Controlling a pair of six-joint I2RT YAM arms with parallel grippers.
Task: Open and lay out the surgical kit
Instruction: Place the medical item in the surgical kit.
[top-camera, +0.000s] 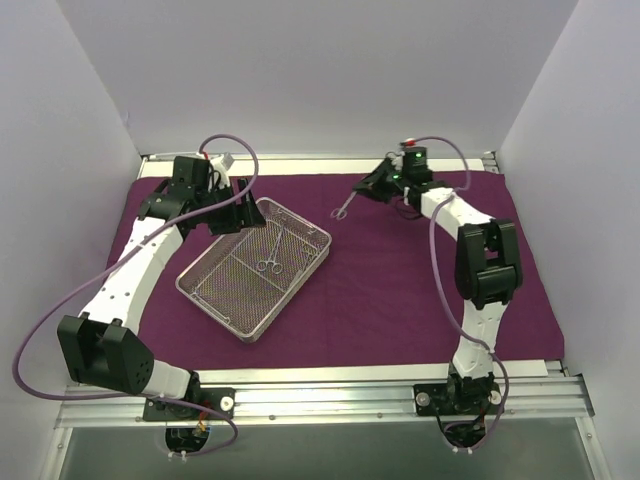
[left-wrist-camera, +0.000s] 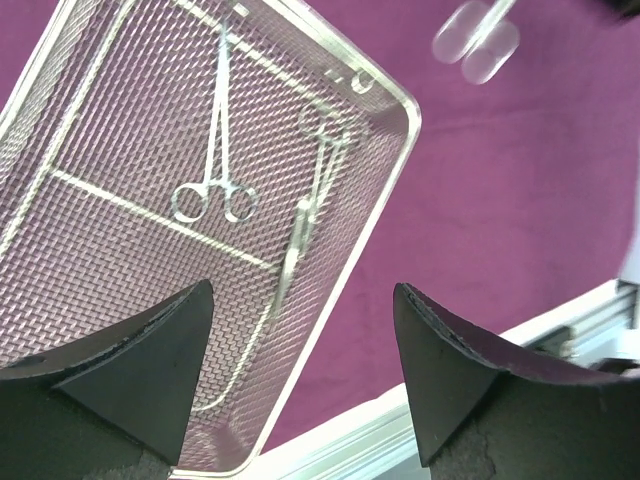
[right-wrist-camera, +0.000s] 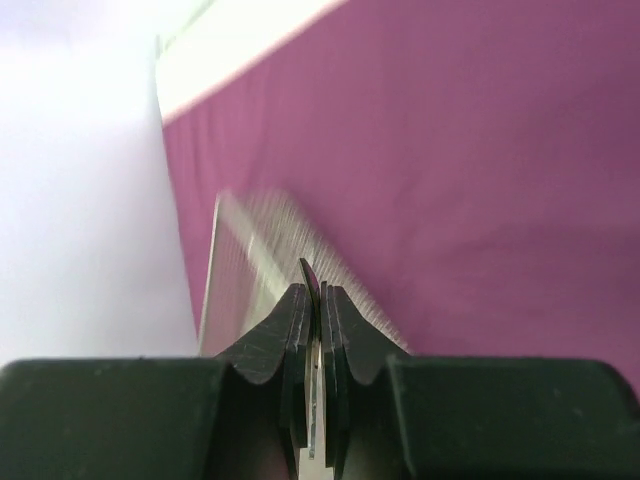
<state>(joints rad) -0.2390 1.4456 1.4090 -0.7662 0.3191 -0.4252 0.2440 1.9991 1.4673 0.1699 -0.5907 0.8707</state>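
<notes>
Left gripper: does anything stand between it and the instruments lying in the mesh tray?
Nothing visible does. The left gripper hovers open above the mesh tray, and both instruments lie bare on the mesh below it. A third instrument hangs from the shut right gripper, off to the side over the cloth.

white arms (top-camera: 130, 265), black joints (top-camera: 95, 350), lilac cables (top-camera: 434, 240), left tool (left-wrist-camera: 302, 288) with black fingers (left-wrist-camera: 150, 370) (wedge-shaped)
</notes>
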